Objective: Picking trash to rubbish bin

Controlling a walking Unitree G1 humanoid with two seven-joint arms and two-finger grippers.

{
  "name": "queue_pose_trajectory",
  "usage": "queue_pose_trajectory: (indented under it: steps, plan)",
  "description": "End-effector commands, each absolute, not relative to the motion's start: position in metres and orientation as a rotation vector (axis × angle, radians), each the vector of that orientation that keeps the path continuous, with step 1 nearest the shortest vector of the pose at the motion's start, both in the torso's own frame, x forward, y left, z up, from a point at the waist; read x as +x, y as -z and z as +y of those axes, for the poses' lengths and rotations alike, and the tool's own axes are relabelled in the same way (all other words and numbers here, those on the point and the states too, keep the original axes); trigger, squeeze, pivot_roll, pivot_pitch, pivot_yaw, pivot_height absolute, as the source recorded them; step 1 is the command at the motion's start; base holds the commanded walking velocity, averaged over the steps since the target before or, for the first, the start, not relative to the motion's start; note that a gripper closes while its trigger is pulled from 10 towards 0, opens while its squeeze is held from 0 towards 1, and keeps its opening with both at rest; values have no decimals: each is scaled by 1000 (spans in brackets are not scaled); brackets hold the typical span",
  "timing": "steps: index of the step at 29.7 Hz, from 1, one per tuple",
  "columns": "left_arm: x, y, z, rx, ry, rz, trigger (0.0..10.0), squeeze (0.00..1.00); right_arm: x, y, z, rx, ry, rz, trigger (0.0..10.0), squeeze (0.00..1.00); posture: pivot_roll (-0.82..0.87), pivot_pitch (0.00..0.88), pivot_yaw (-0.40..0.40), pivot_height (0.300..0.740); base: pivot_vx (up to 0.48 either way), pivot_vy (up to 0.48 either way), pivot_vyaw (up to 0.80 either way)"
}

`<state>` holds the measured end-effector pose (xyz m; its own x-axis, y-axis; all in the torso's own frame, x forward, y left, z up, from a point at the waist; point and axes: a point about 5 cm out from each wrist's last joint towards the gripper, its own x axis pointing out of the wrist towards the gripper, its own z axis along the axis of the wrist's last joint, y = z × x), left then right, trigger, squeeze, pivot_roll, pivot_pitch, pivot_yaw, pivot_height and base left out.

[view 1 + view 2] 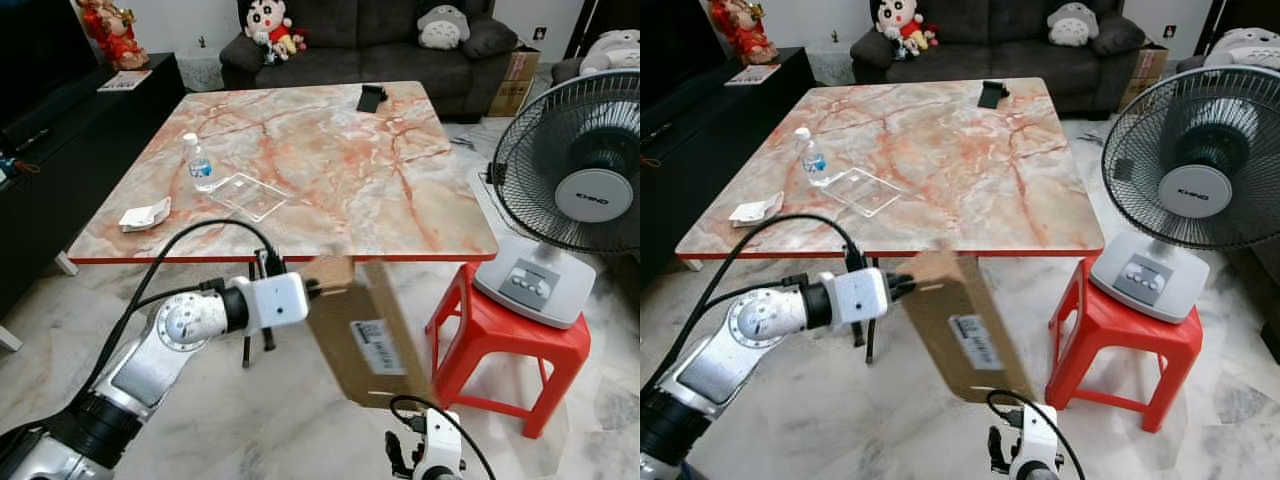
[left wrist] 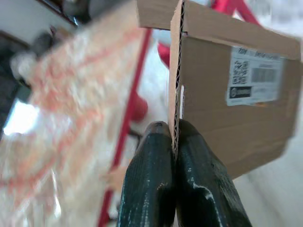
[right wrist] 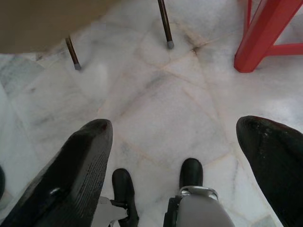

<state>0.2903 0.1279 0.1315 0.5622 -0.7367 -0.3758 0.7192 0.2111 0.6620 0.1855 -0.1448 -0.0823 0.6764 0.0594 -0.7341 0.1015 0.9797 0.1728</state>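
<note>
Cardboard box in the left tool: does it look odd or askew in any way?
Yes. The cardboard box hangs tilted in front of the table edge, above the floor. The left tool pinches only one thin flap edge, so the grip looks unsteady.

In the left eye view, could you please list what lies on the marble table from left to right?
Crumpled white paper → water bottle → clear plastic tray → black object at the far edge.
</note>
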Motion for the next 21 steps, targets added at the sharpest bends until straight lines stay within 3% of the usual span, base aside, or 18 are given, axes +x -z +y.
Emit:
queue_pose_trajectory:
  steps: [1, 8, 9, 11, 15, 18, 21]
  plan:
    - [290, -115, 137, 906, 983, 67, 10000, 0, 188, 81, -142, 202, 14, 830, 10000, 0, -71, 6, 39, 740, 0, 0, 0]
    - [283, -71, 158, 759, 876, 253, 10000, 0, 187, 82, -142, 200, 13, 833, 10000, 0, -73, 15, 36, 740, 0, 0, 0]
    - [281, -58, 164, 687, 824, 308, 10000, 0, 187, 82, -143, 198, 13, 835, 10000, 0, -73, 15, 36, 740, 0, 0, 0]
    - [274, -13, 200, 544, 481, 526, 10000, 0, 186, 83, -145, 189, 10, 846, 10000, 0, -76, 16, 28, 740, 0, 0, 0]
    - [267, 4, 216, 450, 328, 621, 10000, 0, 187, 82, -144, 188, 8, 846, 10000, 0, -75, 13, 28, 740, 0, 0, 0]
    - [249, 24, 236, 249, 91, 712, 10000, 0, 188, 82, -144, 184, 4, 849, 10000, 0, -73, 14, 24, 740, 0, 0, 0]
    - [238, 32, 242, 193, 8, 747, 10000, 0, 188, 82, -144, 182, 1, 851, 10000, 0, -74, 14, 22, 740, 0, 0, 0]
